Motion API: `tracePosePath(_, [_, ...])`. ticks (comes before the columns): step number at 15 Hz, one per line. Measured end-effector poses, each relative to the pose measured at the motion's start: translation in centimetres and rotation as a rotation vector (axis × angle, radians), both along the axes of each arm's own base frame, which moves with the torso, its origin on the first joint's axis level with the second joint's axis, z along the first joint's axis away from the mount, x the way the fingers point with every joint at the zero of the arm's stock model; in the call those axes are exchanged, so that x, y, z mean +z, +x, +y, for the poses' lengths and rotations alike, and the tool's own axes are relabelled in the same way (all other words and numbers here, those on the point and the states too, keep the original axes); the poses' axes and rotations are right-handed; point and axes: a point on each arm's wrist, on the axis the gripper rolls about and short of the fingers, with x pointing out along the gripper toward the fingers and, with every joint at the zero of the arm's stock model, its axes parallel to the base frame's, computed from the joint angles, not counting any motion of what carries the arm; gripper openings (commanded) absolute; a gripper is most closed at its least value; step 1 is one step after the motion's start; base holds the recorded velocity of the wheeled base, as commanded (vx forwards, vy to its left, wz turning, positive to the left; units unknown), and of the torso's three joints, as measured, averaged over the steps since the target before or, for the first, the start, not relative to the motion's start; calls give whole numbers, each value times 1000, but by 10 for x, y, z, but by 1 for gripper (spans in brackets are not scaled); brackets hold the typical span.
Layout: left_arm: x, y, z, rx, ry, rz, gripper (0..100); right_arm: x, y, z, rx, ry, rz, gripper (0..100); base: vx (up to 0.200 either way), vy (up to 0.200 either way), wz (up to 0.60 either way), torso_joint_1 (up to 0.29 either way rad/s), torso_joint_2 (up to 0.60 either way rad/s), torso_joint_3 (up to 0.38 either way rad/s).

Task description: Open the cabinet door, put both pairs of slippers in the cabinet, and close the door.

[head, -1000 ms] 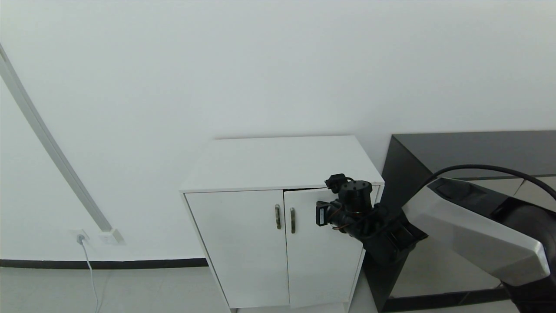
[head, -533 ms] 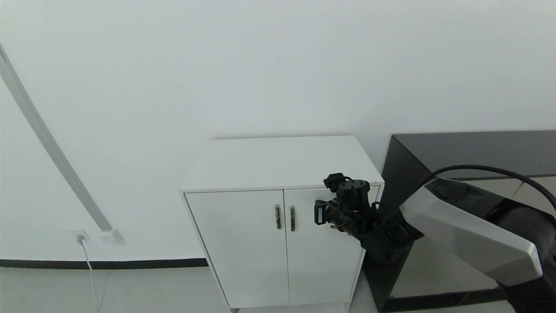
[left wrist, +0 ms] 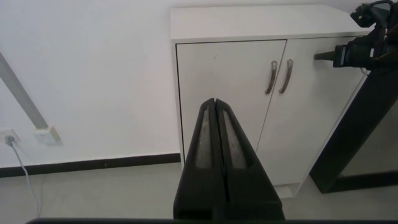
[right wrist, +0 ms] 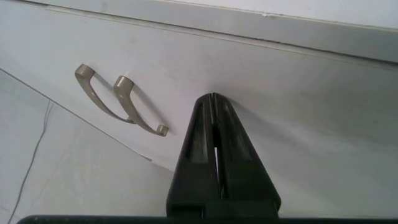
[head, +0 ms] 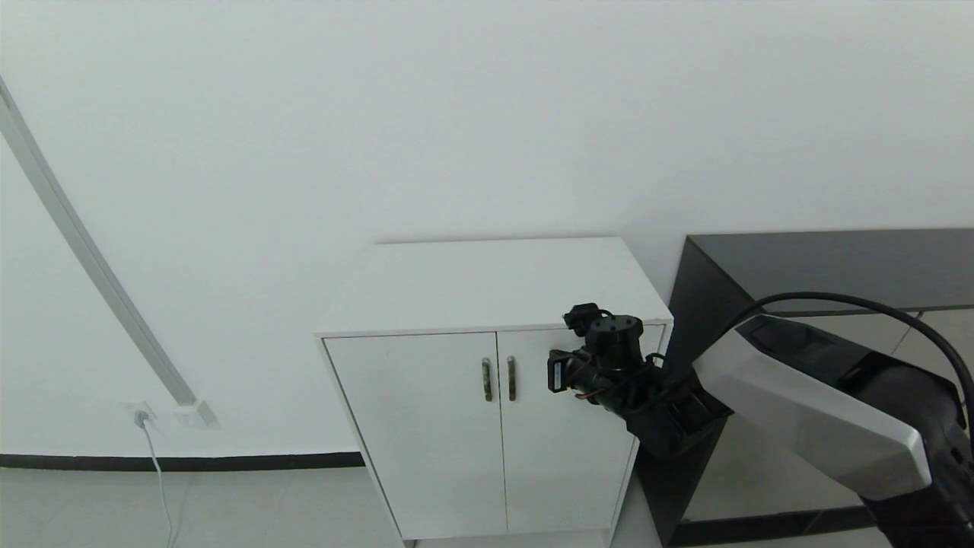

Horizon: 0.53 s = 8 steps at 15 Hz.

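Observation:
The white cabinet (head: 487, 285) stands against the wall with both doors flush. Its left door (head: 415, 434) and right door (head: 567, 464) each carry a metal handle (head: 486, 379) near the centre seam. My right gripper (head: 550, 373) is shut and its tips touch the upper face of the right door (right wrist: 298, 106), a little beside the handles (right wrist: 134, 102). My left gripper (left wrist: 214, 104) is shut on nothing and hangs well in front of the cabinet (left wrist: 230, 81), high over the floor. The right gripper (left wrist: 324, 56) is also seen from there, against the door.
A glossy black sideboard (head: 822, 262) adjoins the cabinet on the right. On the left wall a slanted conduit (head: 91, 259) runs down to a socket with a cable (head: 142, 418). Pale floor (head: 228, 510) lies open in front and to the left.
The right door, slightly ajar with a dark gap at its top one second ago, now sits flush. My right gripper has pushed forward with it.

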Motion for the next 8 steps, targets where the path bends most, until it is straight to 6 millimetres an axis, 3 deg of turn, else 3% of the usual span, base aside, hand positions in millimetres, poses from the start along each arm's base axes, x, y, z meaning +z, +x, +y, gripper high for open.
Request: tracePosePath(8, [0,0,0,0,0,0,0,0,-1,-1,-3,-8,11,0,0,0,0,0,0,0])
